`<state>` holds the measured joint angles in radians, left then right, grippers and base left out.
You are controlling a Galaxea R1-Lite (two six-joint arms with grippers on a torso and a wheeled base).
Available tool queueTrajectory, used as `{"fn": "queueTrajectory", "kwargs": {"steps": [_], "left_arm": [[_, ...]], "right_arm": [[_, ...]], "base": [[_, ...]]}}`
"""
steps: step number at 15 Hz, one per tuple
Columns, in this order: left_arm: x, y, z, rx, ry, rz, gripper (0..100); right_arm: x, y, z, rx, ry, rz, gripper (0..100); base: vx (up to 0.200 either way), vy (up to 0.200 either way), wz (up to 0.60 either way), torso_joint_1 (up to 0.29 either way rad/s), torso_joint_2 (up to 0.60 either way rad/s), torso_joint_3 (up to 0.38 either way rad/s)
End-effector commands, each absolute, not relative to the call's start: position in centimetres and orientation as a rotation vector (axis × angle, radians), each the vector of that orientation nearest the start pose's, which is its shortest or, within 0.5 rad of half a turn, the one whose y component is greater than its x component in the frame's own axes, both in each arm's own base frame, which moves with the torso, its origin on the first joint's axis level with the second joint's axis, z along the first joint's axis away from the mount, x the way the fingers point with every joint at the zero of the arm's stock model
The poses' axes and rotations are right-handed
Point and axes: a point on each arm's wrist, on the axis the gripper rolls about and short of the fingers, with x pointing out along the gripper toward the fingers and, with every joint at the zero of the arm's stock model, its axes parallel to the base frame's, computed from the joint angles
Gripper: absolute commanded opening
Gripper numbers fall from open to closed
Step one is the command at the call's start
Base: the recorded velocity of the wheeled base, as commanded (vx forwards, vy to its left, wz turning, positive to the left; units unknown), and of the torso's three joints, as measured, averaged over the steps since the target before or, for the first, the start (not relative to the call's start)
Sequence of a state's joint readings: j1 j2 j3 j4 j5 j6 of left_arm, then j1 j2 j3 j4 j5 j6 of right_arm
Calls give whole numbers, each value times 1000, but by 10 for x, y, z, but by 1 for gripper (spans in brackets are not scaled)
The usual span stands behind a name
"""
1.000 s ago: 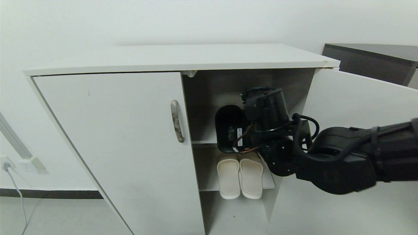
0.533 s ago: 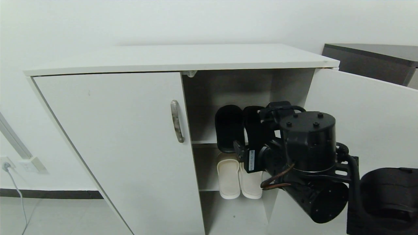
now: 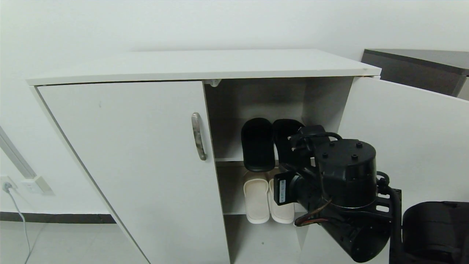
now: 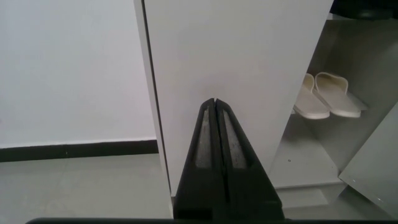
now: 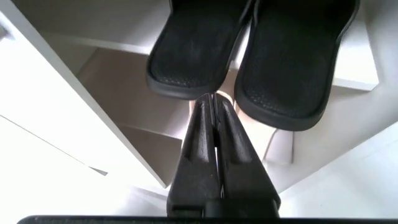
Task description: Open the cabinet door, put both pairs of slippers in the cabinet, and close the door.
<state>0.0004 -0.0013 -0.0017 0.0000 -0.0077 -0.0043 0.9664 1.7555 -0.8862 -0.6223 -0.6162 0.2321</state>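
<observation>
The white cabinet has its right door swung open and its left door closed. A pair of black slippers lies on the upper shelf, heels overhanging the shelf edge. A pair of white slippers lies on the shelf below. My right arm hangs in front of the opening. My right gripper is shut and empty, just outside the heels of the black slippers. My left gripper is shut and empty, low before the closed left door, with the white slippers off to one side.
A metal handle runs down the closed left door. The open right door stands close beside my right arm. A dark counter sits behind at the right. A wall socket with a cable is at the lower left.
My right arm has pulled back and down out of the upper shelf. Both black slippers stay on the shelf and the second one has come into sight.
</observation>
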Motion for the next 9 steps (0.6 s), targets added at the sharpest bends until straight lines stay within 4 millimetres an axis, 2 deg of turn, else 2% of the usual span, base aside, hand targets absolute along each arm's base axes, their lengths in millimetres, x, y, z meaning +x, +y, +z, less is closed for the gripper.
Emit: {"fn": "queueTrajectory", "kwargs": {"steps": [1, 5, 9], "left_arm": [[-23, 0, 76, -6, -2, -8, 0], [-23, 0, 76, -5, -2, -6, 0], [-23, 0, 76, -6, -2, -6, 0]], "right_arm": [[194, 260, 181, 41, 224, 325, 0], [191, 262, 182, 39, 223, 338, 0], [190, 262, 181, 40, 221, 338, 0]], "base": [[0, 0, 0, 0, 0, 0], [0, 0, 0, 0, 0, 0], [-200, 0, 0, 5, 2, 1]]}}
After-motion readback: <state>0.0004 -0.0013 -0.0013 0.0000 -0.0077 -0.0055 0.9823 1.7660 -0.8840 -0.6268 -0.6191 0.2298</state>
